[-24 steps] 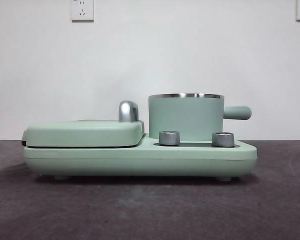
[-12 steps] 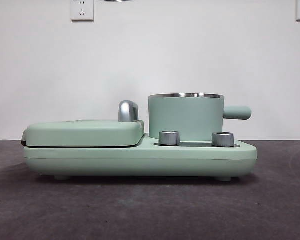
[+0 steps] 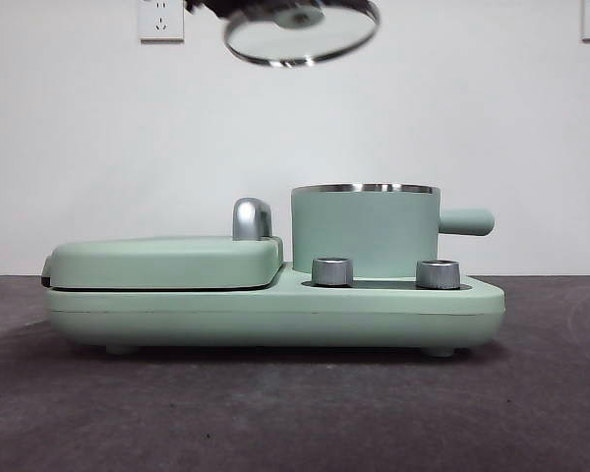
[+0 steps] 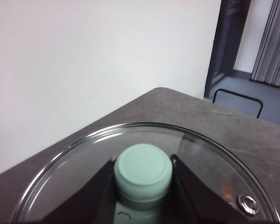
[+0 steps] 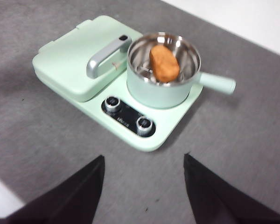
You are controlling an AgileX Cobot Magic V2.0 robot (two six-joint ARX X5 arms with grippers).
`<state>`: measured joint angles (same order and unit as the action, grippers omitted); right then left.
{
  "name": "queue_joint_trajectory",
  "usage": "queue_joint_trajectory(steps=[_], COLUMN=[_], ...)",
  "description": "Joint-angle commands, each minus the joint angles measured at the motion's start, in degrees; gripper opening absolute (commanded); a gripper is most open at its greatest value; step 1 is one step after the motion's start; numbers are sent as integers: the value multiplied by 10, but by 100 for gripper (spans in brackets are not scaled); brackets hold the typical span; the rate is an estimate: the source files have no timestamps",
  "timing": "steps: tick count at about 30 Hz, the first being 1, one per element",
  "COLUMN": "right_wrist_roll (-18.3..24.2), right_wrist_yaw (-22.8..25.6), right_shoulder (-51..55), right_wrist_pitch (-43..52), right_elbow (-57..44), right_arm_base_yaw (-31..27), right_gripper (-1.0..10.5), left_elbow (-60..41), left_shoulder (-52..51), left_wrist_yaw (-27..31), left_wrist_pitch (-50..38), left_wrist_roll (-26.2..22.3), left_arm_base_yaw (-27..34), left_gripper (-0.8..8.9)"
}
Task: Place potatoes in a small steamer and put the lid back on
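The mint-green steamer pot (image 3: 366, 229) with a steel rim and side handle stands on the green appliance base (image 3: 275, 305). In the right wrist view the orange-brown potato (image 5: 164, 63) lies inside the pot (image 5: 162, 86). The glass lid (image 3: 301, 31) with a steel rim hangs tilted high above the appliance, up and left of the pot. My left gripper (image 4: 143, 175) is shut on the lid's green knob (image 4: 143, 171). My right gripper (image 5: 143, 186) is open and empty, high above the table in front of the appliance.
The flat green grill cover (image 3: 165, 261) with a chrome handle (image 3: 252, 218) lies left of the pot. Two steel dials (image 3: 333, 271) sit on the base front. Wall sockets (image 3: 161, 20) are on the white wall. A black chair frame (image 4: 238, 100) stands beyond the table.
The lid, held by my left gripper, has come down into the top of the front view. One second ago it was out of view. The pot and appliance have not moved.
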<state>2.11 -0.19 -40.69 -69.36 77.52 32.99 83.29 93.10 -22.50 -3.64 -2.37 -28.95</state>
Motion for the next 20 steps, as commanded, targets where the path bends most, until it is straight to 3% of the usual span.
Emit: queue_joint_trajectory(steps=[1, 13, 20], right_wrist_roll=[-37, -32, -32], right_wrist_yaw=[2, 2, 3], right_shoulder=[7, 11, 11], right_wrist_pitch=[-11, -27, -27], right_elbow=[5, 5, 5], right_arm_base_yaw=[4, 4, 4], right_gripper=[263, 263, 263], left_elbow=[16, 108, 116], left_shoulder=[24, 146, 177], left_wrist_yaw=[-3, -3, 2], left_wrist_pitch=[-47, -49, -46], left_wrist_roll=[20, 19, -9], left_arm_base_yaw=[-10, -22, -28], left_gripper=[9, 9, 9])
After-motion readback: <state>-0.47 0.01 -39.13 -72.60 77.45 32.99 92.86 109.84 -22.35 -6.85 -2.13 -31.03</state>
